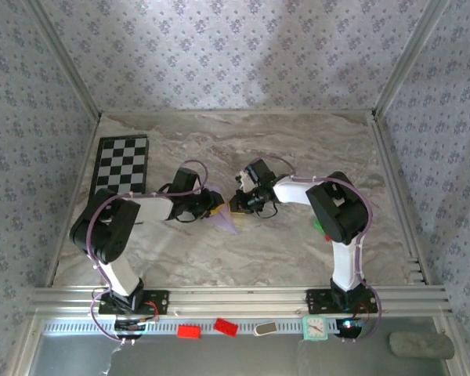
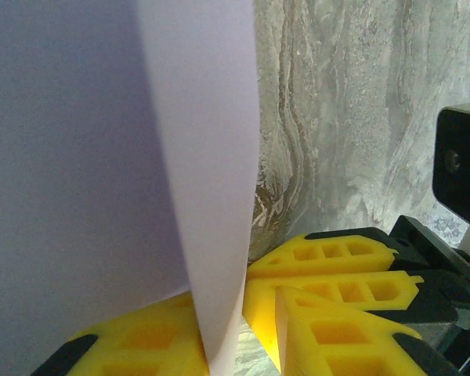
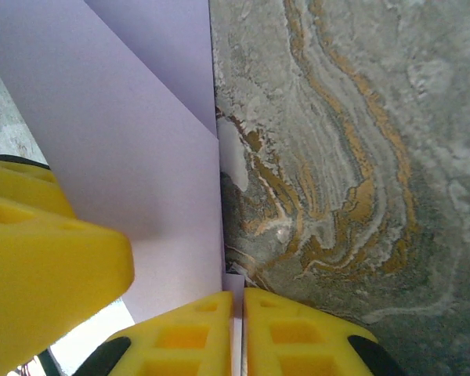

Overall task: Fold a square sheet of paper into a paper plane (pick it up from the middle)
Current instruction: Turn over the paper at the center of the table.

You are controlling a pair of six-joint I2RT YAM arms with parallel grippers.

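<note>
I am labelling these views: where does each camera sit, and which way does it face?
Top external: above and behind the bases, looking down at the table; both arms show, left tool and right tool meeting at the lilac paper.
Left wrist: on the left arm, facing along its yellow fingers at the folded paper.
Right wrist: on the right arm, facing its fingers, shut on the paper's edge.
Shared: both wrist views show the paper and the other tool.

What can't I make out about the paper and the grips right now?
- Top view: folds of the paper, small and covered by the left pincer and right pincer.
- Left wrist view: the paper's outline, cut off by the top and left edges; whether the left pincer clamps it, cropped by the bottom edge.
- Right wrist view: the paper's near left part, behind a blurred yellow finger.
</note>
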